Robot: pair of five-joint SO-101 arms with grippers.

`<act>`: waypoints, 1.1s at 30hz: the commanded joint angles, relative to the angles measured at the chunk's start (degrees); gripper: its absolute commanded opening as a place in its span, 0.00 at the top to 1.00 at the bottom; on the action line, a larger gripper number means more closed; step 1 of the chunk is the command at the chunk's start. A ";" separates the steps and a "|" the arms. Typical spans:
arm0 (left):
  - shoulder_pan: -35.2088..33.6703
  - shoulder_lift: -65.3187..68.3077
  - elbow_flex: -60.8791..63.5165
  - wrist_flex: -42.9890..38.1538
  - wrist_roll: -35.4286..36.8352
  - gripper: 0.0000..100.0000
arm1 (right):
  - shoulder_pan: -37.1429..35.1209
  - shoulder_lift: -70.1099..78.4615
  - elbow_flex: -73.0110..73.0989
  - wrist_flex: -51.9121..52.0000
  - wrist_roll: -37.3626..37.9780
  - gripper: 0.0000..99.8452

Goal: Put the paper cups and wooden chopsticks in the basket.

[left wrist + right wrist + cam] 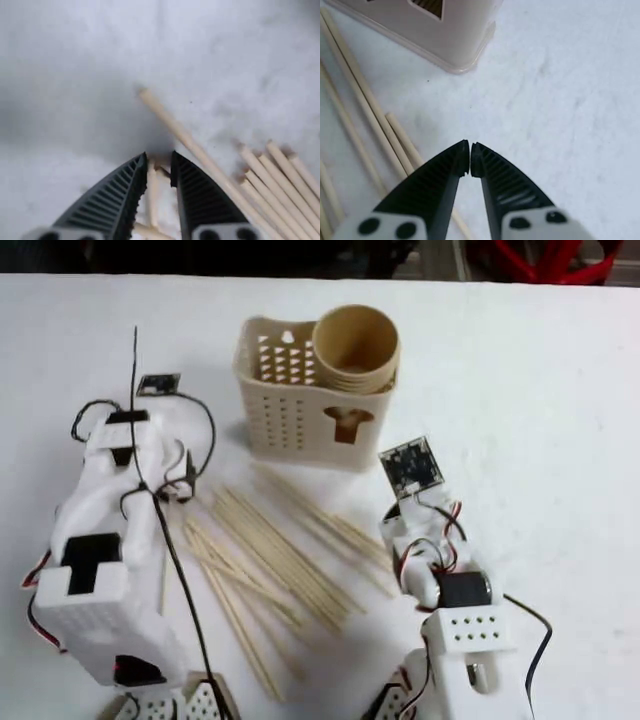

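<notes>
With the stacked tan paper cups (355,345) standing in the beige perforated plastic basket (290,430) and pale wooden chopsticks (280,560) strewn beside it, the left gripper (159,165) hung slightly open above the chopsticks, holding nothing, while the right gripper (470,152) hung pressed together, empty.

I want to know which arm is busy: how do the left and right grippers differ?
The left gripper is slightly open and empty, while the right gripper is shut on nothing. The left gripper sits among loose chopsticks; the right gripper is over bare table beside the basket. Both have dark ribbed fingers pointing down.
</notes>
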 commanded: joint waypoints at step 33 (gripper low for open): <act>-8.22 -29.93 -15.30 19.43 0.09 0.97 | -1.45 -1.01 -9.67 9.80 -0.18 0.98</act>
